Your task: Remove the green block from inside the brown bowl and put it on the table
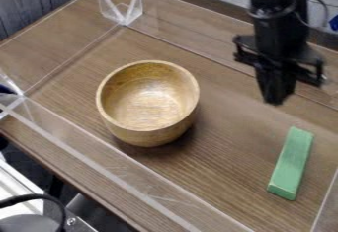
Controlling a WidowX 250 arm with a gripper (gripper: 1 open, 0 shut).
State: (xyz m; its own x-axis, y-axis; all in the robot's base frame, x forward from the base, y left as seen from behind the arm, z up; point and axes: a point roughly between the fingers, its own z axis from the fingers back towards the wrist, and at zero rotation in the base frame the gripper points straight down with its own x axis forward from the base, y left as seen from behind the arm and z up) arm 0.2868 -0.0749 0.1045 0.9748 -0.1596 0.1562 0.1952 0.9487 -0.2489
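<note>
Green block (pixel 291 163) flat on table (pixel 79 40), long axis near-upright in frame.

Soft, even overhead light, faint shadows, slightly blurred low-resolution picture.

The arm runs out of the top edge — only its lower dark length shows. The gripper (pixel 278 96) is a blurred dark taper; its fingertips cannot be told apart by eye. The table (pixel 199 162) is cut by the right and bottom edges, and the clear acrylic walls (pixel 126 9) fade to faint glints. Under the brown bowl (pixel 148 102) — tabletop unseen. Bottom-left, dark cables and a round grey shape, too cropped to name.
</note>
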